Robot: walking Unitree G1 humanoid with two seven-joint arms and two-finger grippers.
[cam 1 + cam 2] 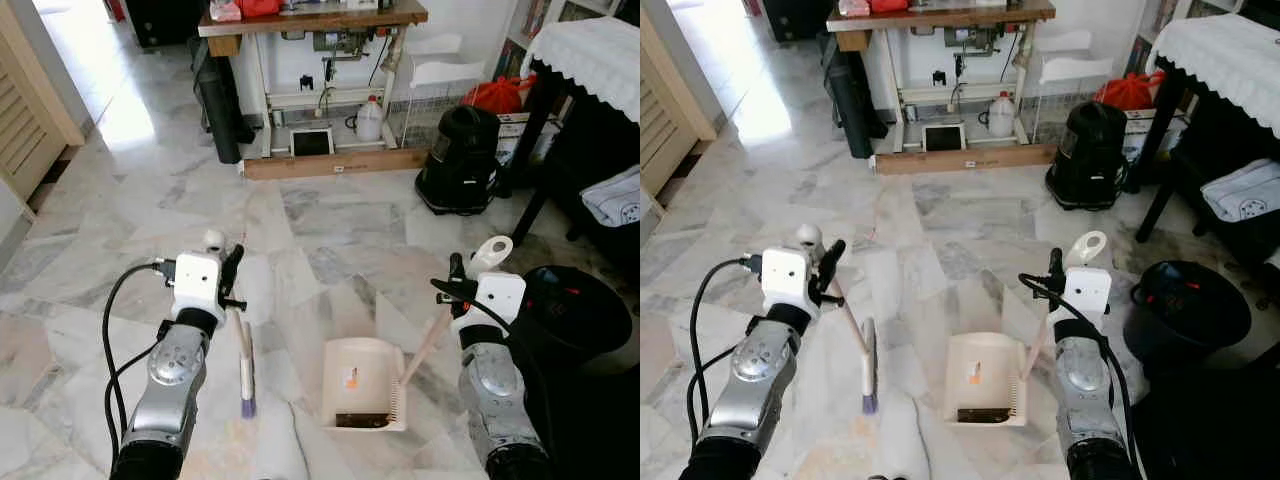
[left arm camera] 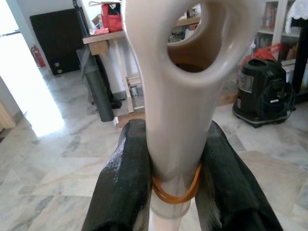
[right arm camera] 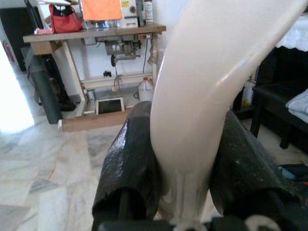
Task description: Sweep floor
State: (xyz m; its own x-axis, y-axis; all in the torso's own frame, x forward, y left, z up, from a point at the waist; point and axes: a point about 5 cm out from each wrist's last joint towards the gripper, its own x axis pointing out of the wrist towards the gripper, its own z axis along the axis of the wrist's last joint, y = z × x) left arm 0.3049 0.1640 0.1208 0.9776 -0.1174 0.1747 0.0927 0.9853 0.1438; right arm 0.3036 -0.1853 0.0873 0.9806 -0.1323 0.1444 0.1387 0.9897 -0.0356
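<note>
While the left claw (image 1: 232, 280) clamps the handle of the brush (image 1: 245, 372), its purple bristles rest on the marble floor (image 1: 150, 200). Its two black fingers (image 2: 126, 187) press the handle from both sides. Beside it, the right claw (image 1: 452, 285) grips the handle of the cream dustpan (image 1: 362, 385), which sits between the arms. Farther off, a black vacuum (image 1: 462, 160) stands near the wooden desk (image 1: 312, 20).
</note>
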